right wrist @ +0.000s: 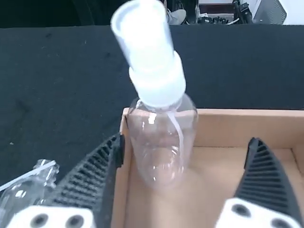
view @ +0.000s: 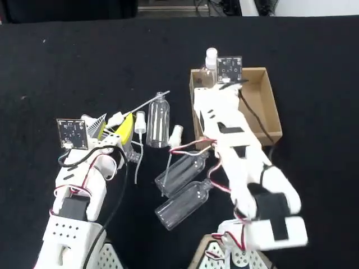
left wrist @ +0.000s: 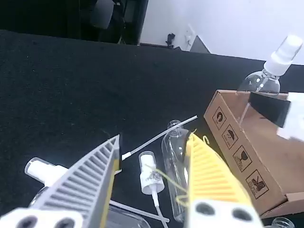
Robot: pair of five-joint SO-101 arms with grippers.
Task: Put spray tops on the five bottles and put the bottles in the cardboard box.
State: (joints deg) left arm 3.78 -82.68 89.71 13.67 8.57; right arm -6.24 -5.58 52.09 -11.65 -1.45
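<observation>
While parted wide, facing a capped spray bottle (right wrist: pixel 156 133) standing in a corner of the cardboard box (right wrist: pixel 223 128): right gripper (right wrist: pixel 185 142). Likewise parted, above a loose spray top (left wrist: pixel 148 171) and an uncapped bottle (left wrist: pixel 173 161) lying on the black table (left wrist: pixel 71 80): left gripper (left wrist: pixel 154 137).

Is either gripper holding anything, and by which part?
Nothing is held. The right gripper stands open around the capped clear plastic bottle in the brown cardboard box; the left gripper is open above a loose white spray top.
</observation>
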